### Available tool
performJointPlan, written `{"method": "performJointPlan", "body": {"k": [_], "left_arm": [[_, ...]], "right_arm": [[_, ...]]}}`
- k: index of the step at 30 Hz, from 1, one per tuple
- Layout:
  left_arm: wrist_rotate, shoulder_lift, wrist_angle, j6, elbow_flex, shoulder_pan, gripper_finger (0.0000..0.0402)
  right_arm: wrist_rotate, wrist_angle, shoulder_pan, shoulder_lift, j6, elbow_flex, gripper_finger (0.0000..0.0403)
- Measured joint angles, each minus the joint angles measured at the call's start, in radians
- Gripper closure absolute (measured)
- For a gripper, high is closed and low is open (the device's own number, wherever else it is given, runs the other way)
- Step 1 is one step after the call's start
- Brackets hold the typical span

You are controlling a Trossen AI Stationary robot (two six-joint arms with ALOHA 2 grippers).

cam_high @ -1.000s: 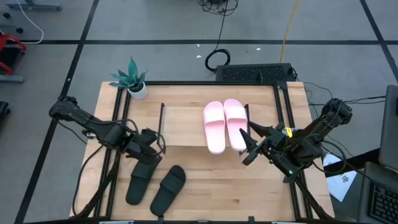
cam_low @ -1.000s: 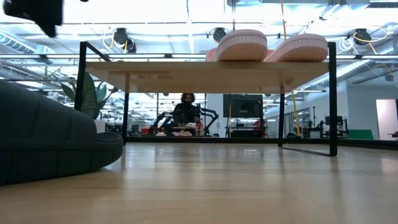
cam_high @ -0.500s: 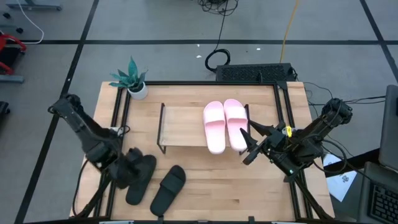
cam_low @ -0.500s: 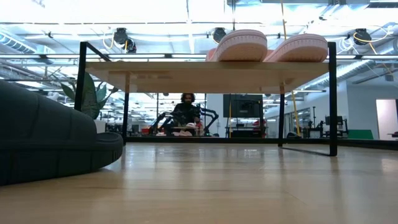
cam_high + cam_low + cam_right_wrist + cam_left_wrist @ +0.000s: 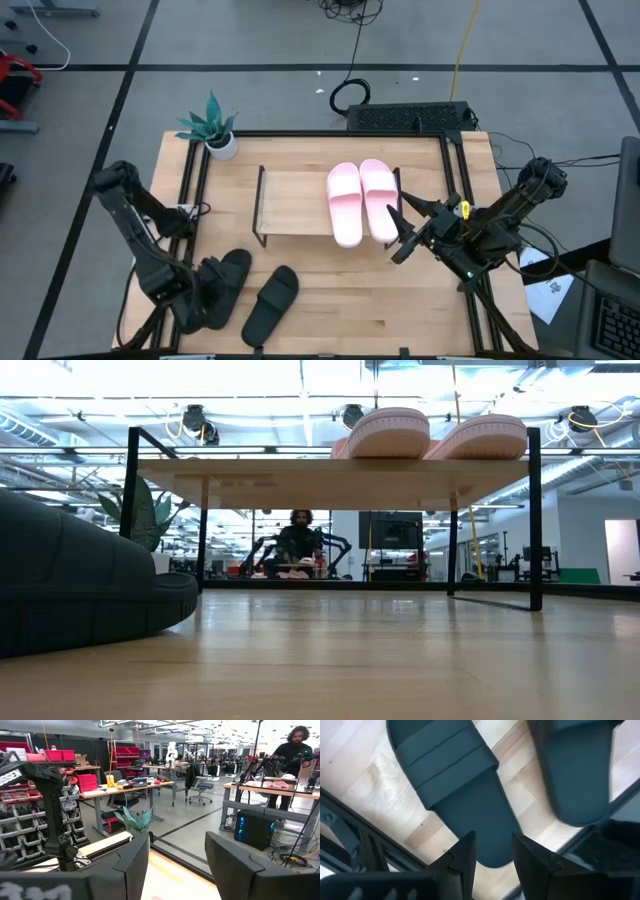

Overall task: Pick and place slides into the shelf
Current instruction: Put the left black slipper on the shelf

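Two pink slides lie side by side on the right end of the shelf; the low view shows their soles on its top board. Two black slides lie soles down on the table at the near left, one beside the other. My left gripper points down over the left black slide's heel end, open, its fingers apart above it. My right gripper hangs level and open beside the shelf's right end, nothing between its fingers.
A potted plant stands at the table's far left corner. Black frame rails run along the table's left and right sides. A dark box sits beyond the far edge. A person stands in the room behind.
My left gripper has swung from beside the shelf's left end toward the table's near left corner, sinking a little and turning about its own axis, and now hangs over the left black slide's heel end. The slides have kept their places.
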Motion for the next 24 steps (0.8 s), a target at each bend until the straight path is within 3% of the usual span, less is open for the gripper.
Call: {"method": "performJointPlan", "body": {"k": [15,24], "left_arm": [[-0.028,0.155,-0.004,0.259,0.000,0.002,0.0279],[-0.044,0.257,-0.066,0.315,0.000,0.002,0.0279]], "right_arm": [[-0.003,0.000,0.000,0.000,0.003,0.000,0.0220],[-0.003,0.000,0.000,0.000,0.003,0.000,0.0220]]}}
